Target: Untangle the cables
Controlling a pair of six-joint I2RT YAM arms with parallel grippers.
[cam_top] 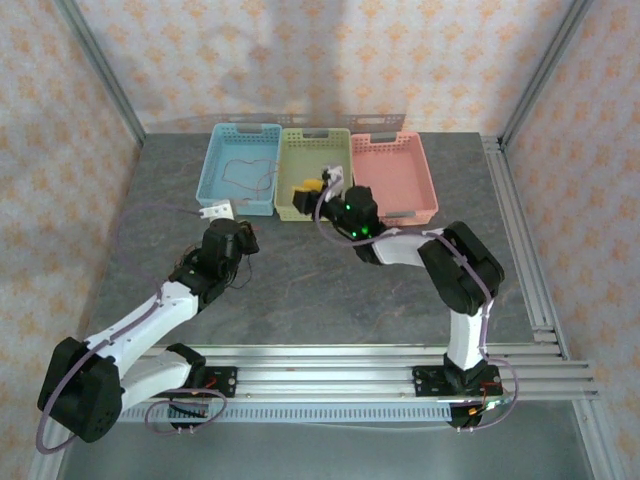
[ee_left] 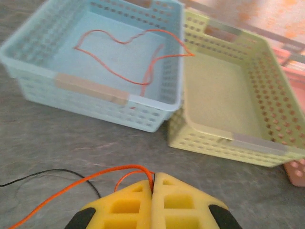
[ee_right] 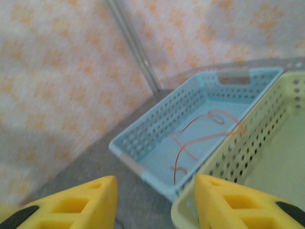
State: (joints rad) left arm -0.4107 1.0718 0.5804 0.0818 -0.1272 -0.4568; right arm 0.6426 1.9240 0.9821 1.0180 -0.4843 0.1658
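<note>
My left gripper (ee_left: 153, 180) is shut on a thin orange-red cable (ee_left: 102, 172) that loops out to the left over the grey table. A black cable (ee_left: 45, 173) lies on the table beside it and seems to run into the same pinch. From above, the left gripper (cam_top: 218, 212) sits just in front of the blue basket (cam_top: 214, 155). Another reddish cable (ee_left: 119, 50) lies loose inside the blue basket (ee_left: 90, 90), also seen as the reddish cable (ee_right: 205, 138). My right gripper (ee_right: 155, 191) is open with nothing between its fingers, hovering at the front left corner of the green basket (cam_top: 340, 140).
Three baskets stand in a row at the back: blue, green (ee_left: 248, 143) and pink (cam_top: 425, 165). The green basket's floor looks bare. Metal frame rails (cam_top: 530, 260) run along the table's right side and near edge.
</note>
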